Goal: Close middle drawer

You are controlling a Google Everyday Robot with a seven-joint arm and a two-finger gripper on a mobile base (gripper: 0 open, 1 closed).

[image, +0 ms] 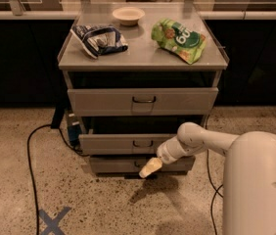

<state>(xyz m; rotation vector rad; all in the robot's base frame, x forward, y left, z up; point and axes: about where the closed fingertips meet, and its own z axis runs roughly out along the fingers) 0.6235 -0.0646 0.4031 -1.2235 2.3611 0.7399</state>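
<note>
The middle drawer [113,144] of the grey cabinet stands pulled out a little, its flat front showing a small dark wire handle [142,144]. A dark gap shows above its front. My gripper [149,168] hangs in front of the cabinet, just below and right of that handle, over the lowest drawer front [113,164]. Its pale fingertips point down and to the left. My white arm reaches in from the right and covers the right end of the middle drawer front.
The top drawer [143,101] also stands slightly out. On the cabinet top lie a blue chip bag [98,39], a green chip bag [179,39] and a small white bowl [128,15]. A black cable [30,155] runs over the floor at left. A blue tape cross [53,221] marks the floor.
</note>
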